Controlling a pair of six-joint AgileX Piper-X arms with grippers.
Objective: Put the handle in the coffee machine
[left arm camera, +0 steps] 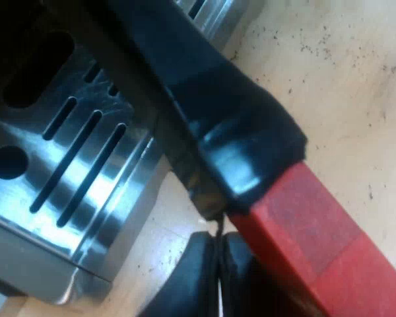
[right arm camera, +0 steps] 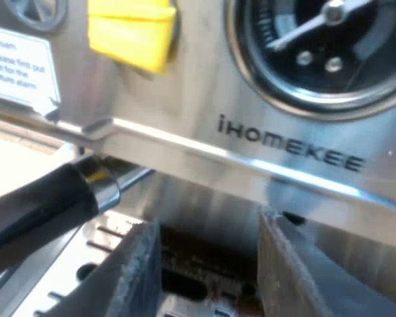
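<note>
Pale surface [left arm camera: 330, 79], sprinkled with dark coffee specks, is lying beneath what your left arm is looking at. Your left jaws are clenching with nothing between them: the two black fingers [left arm camera: 195, 284] are pressing one against the other, just beside the red end [left arm camera: 317, 257] of the handle [left arm camera: 211, 119]. The handle is passing over these fingers, and you cannot tell if it is touching them. Its dark part is running across the slotted metal drip tray [left arm camera: 66, 172] of the espresso machine [right arm camera: 185, 99].

Your right jaws are standing released, both fingers [right arm camera: 138, 271] well apart and gripping nothing, hanging over the tray at the machine's front. Near them the dark handle is reaching with its shiny collar [right arm camera: 105, 191] up under the front panel; whether it is locked there, you cannot tell. Above, the front is showing the name iHOMEKEE, a round gauge [right arm camera: 323, 53], a yellow tag [right arm camera: 132, 33] and a white label [right arm camera: 20, 63].
</note>
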